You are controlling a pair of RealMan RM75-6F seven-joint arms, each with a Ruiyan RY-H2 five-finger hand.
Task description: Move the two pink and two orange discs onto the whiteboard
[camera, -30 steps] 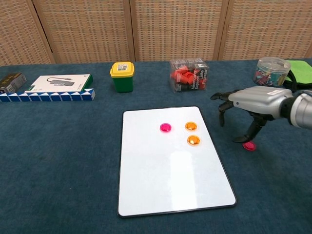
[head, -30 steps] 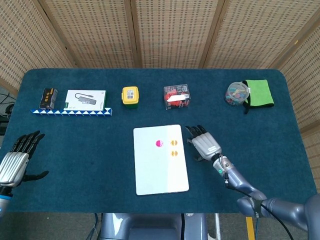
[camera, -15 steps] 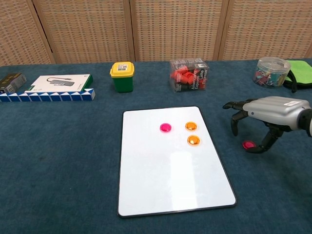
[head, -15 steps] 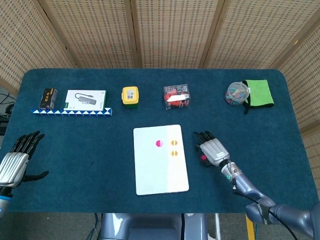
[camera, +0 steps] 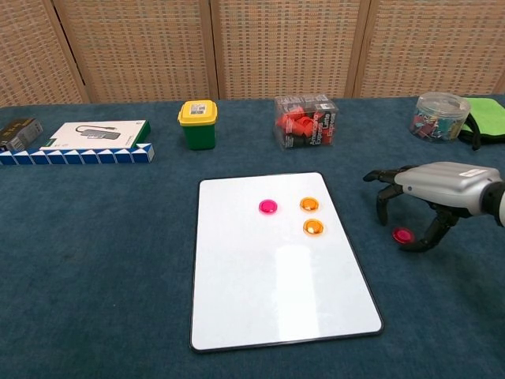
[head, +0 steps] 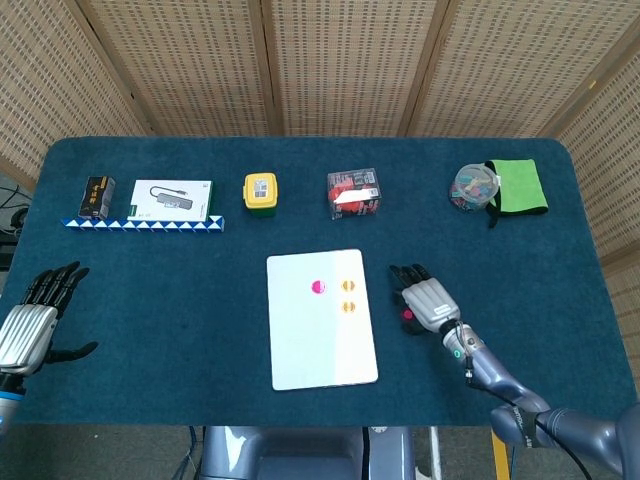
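Note:
The whiteboard (camera: 276, 292) lies flat in the middle of the table, also seen from above (head: 320, 350). On it sit one pink disc (camera: 268, 207) (head: 318, 287) and two orange discs (camera: 309, 204) (camera: 314, 228) (head: 348, 285) (head: 348, 307). A second pink disc (camera: 403, 234) (head: 407, 317) lies on the blue cloth right of the board. My right hand (camera: 442, 183) (head: 427, 300) arches over it, fingers spread and pointing down, thumb beside the disc, holding nothing. At the table's left edge my left hand (head: 35, 322) hovers with fingers apart and empty.
Along the back stand a yellow-lidded green box (camera: 197, 124), a clear box of red parts (camera: 306, 122), a jar of clips (camera: 439, 117), a green cloth (camera: 485, 107), a white carton (camera: 99, 133), a blue-white strip (camera: 75, 155) and a small dark box (camera: 17, 133).
My right hand shifted right, away from the board's edge, and now stands over the loose pink disc, which has not moved. The left hand stayed still.

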